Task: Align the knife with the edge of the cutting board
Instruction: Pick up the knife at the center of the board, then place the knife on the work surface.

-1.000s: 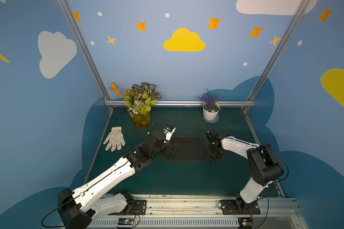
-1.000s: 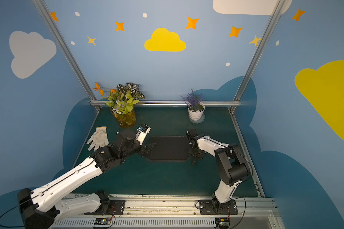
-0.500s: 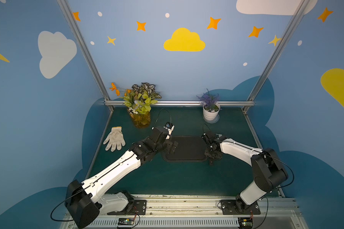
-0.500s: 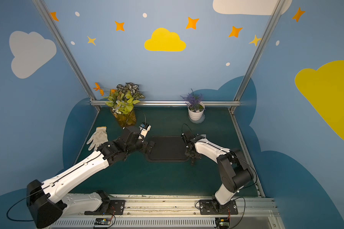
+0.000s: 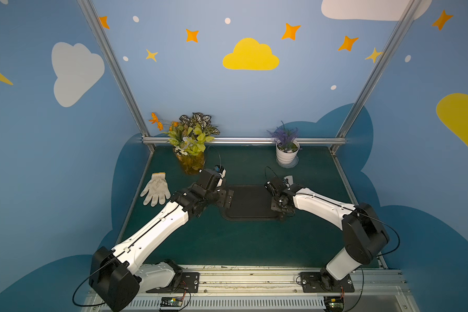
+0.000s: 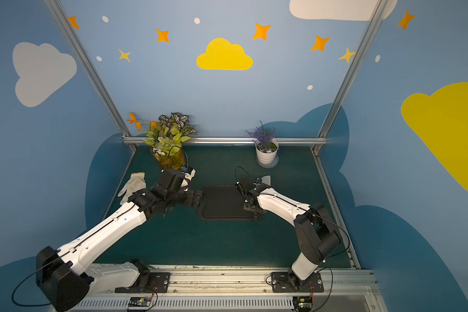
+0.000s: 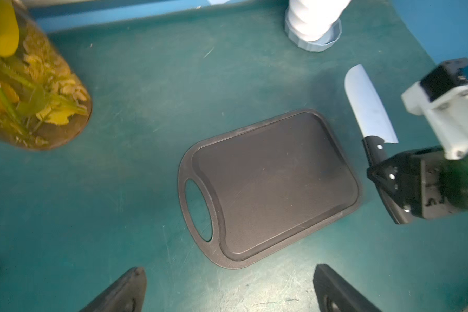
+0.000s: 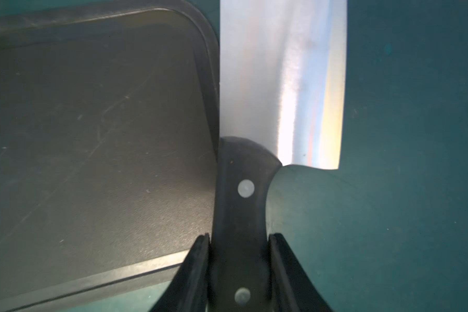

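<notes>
Knife (image 8: 254, 151) pinched by its black handle in the right gripper (image 8: 239, 239), blade flat-ish just beside the short edge of the cutting board (image 8: 92, 135), the one opposite the oval hole. Left gripper (image 7: 229, 269) spread wide, holding nothing, hovering by the hole end. Looks close to parallel, tip maybe fanned out a touch in the left wrist view. So: twist gently at the wrist to bring spine and rim side by side, lower flat onto the green surface (image 7: 119, 151), then release without dragging. Avoid nudging the unpinned board. Can't tell blade-to-rim contact for sure from here; go slow, keep pressure light.
</notes>
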`<state>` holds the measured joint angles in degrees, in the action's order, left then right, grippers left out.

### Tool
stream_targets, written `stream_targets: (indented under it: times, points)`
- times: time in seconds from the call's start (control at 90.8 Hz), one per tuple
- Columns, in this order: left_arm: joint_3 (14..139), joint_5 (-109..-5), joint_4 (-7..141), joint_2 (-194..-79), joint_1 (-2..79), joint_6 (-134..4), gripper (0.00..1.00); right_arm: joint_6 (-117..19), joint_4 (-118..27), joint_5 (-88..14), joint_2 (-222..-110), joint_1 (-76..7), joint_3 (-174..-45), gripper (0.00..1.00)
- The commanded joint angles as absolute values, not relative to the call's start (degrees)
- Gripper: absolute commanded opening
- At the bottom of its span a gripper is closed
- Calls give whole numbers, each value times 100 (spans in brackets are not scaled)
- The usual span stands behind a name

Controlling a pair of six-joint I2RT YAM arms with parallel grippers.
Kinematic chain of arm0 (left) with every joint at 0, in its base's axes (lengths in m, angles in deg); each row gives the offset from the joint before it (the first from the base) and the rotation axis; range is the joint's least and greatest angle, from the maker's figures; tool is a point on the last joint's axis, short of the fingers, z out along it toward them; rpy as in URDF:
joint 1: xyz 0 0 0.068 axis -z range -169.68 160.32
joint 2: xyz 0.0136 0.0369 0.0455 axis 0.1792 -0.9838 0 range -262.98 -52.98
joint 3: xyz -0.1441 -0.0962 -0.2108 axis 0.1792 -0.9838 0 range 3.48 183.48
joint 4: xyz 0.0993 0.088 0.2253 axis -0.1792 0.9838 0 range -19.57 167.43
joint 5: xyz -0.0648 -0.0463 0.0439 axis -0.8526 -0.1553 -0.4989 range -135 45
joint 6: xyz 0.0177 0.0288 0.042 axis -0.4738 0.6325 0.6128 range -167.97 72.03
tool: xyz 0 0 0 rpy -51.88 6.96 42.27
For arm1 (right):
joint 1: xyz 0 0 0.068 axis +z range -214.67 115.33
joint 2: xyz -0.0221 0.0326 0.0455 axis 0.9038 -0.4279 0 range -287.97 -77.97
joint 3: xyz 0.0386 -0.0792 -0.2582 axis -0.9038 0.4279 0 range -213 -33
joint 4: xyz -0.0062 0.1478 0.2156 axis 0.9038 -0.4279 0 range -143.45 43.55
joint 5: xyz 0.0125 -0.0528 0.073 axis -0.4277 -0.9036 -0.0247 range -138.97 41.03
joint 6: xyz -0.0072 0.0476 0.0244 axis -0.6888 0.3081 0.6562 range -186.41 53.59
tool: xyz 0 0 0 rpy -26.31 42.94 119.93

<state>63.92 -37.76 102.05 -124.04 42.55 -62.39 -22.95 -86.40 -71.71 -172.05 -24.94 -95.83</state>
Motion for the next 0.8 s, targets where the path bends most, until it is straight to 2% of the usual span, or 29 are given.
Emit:
stream_targets:
  times: [0.0,0.396,0.793]
  points:
    - [6254,-3911,10273,-12474,4068,-6418,100,-2329,-8802,-7417,-17223,-2371,-9804,0]
    - [6202,-3976,10269,-12619,3462,-6608,100,-2289,-8932,-7505,-17286,-1857,-10139,0]
    - [6175,-3867,10269,-12610,3308,-6651,100,-2221,-8929,-7630,-17456,-1486,-10312,0]
